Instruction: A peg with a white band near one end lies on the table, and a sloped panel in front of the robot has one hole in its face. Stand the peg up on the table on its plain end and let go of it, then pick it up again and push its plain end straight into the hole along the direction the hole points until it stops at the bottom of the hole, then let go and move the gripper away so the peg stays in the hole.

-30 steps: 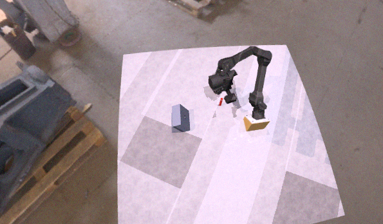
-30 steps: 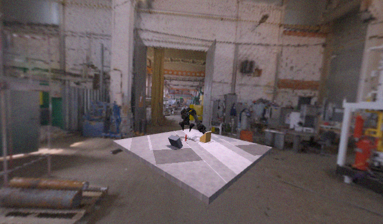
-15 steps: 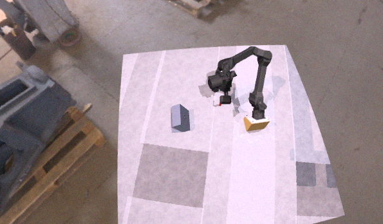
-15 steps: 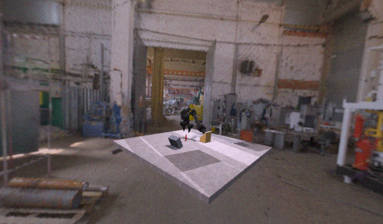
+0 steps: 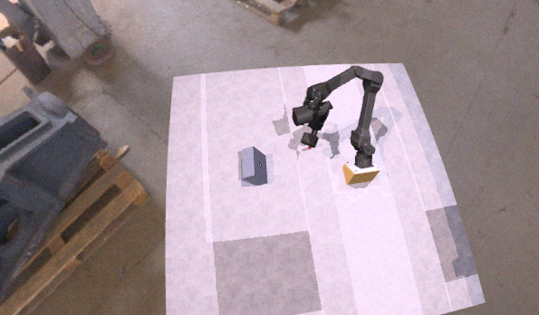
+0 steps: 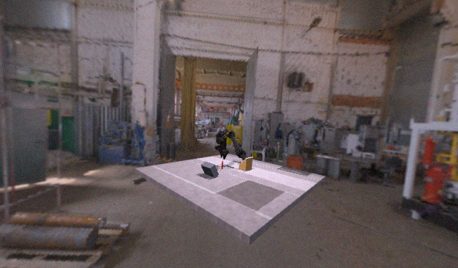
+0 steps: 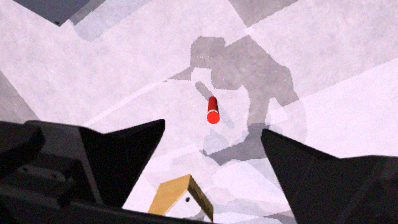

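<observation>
The red peg stands upright on the table, its white band not visible in the wrist view. My gripper is open and empty, pointing down above the peg. In the wrist view the peg shows between the two wide-apart fingers, slightly beyond the line of their tips, touching neither. In the top view the gripper hides most of the peg. The blue-grey sloped panel stands apart from the peg; its hole faces the robot's side.
The arm's orange-yellow base block stands on the table, on the other side of the peg from the panel. Shadows of the arm fall around the peg.
</observation>
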Robot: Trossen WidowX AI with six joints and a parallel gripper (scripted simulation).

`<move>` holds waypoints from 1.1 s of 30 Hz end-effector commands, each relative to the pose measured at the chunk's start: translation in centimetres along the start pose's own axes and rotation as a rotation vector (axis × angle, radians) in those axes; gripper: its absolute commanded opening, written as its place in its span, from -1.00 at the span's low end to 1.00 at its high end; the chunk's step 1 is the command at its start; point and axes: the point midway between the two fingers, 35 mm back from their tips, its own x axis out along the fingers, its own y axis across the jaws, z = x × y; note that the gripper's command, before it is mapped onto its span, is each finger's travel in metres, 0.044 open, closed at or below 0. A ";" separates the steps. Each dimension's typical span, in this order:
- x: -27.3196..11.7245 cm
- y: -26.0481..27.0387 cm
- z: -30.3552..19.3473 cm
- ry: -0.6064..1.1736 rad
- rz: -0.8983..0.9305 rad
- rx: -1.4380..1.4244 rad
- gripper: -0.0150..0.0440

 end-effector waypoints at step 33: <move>3.8 0.1 0.1 -0.002 0.001 0.240 1.00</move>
